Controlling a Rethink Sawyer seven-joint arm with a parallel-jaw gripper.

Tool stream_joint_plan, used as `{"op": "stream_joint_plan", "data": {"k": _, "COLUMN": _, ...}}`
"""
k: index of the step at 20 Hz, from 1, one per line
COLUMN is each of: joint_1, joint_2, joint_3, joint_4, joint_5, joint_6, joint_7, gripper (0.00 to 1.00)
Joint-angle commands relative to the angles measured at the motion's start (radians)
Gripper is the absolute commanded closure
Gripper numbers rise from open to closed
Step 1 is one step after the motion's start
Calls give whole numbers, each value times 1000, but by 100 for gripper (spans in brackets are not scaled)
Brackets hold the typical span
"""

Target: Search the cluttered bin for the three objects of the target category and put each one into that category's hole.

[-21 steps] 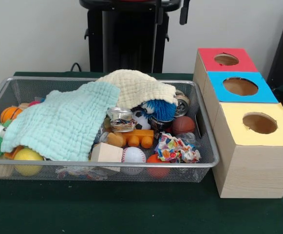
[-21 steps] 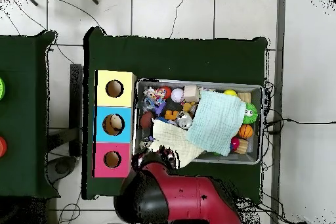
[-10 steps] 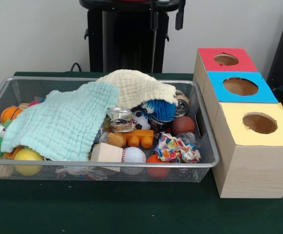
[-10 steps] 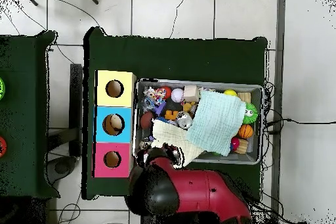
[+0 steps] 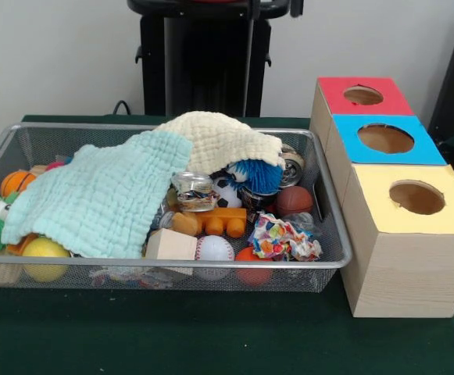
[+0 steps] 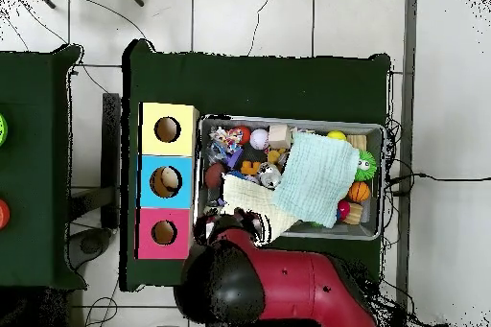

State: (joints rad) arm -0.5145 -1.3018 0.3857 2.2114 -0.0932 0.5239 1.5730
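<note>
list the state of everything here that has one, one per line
wire bin: full, cluttered
mint cloth: spread over the toys on one side
cream cloth: draped over the pile's back
baseball: uncovered, at the bin's front wall
red hole: open
blue hole: open
yellow hole: open
pincer: raised above the bin, only a tip showing
</note>
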Motion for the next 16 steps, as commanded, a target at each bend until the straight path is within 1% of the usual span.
{"op": "stream_joint_plan", "data": {"k": 1, "joint_1": -39, "joint_2": -138, "joint_3": 92, "joint_4": -26, "joint_5": 115, "joint_6": 216, "joint_7": -239, "gripper": 0}}
{"op": "stream_joint_plan", "data": {"k": 3, "joint_1": -31, "joint_2": -149, "joint_3": 89, "joint_4": -37, "joint_5": 113, "joint_6": 237, "joint_7": -234, "gripper": 0}}
{"op": "stream_joint_plan", "data": {"k": 5, "joint_1": -32, "joint_2": -140, "joint_3": 95, "joint_4": -39, "joint_5": 103, "joint_6": 248, "joint_7": -235, "gripper": 0}}
{"op": "stream_joint_plan", "data": {"k": 8, "joint_1": -39, "joint_2": -123, "joint_3": 105, "joint_4": -31, "joint_5": 76, "joint_6": 220, "joint_7": -238, "gripper": 0}}
{"op": "stream_joint_plan", "data": {"k": 10, "joint_1": -40, "joint_2": -113, "joint_3": 109, "joint_4": -40, "joint_5": 53, "joint_6": 214, "joint_7": -231, "gripper": 0}}
{"op": "stream_joint_plan", "data": {"k": 13, "joint_1": -47, "joint_2": -105, "joint_3": 117, "joint_4": -41, "joint_5": 52, "joint_6": 199, "joint_7": -235, "gripper": 0}}
{"op": "stream_joint_plan", "data": {"k": 16, "joint_1": -49, "joint_2": -86, "joint_3": 125, "joint_4": -26, "joint_5": 26, "joint_6": 158, "joint_7": -214, "gripper": 0}}
